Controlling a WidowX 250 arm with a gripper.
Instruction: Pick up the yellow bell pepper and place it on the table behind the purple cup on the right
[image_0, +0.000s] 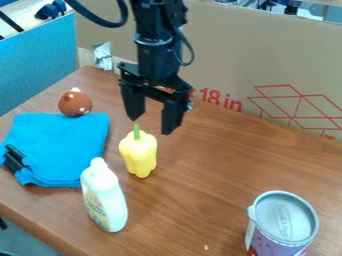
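The black gripper (153, 125) hangs over the middle of the table, its two fingers apart with nothing between them. Just below it in the view stands a yellow bell pepper (139, 154) with a green stem, the nearest thing to the fingertips. In front of the pepper, to its left, is a white bottle (104, 197) with a label. A folded blue cloth (60, 147) lies on the left, with a black object (13, 158) on its left edge. Behind the cloth sits a brown round toy (75, 103) with white spots.
A lidded can (282, 225) stands at the front right of the wooden table (207, 175). Along the back runs a cardboard panel (267, 65) with red print, and a blue panel (40, 65) stands at the left. A crumpled silvery piece (103, 56) is at the back left corner.
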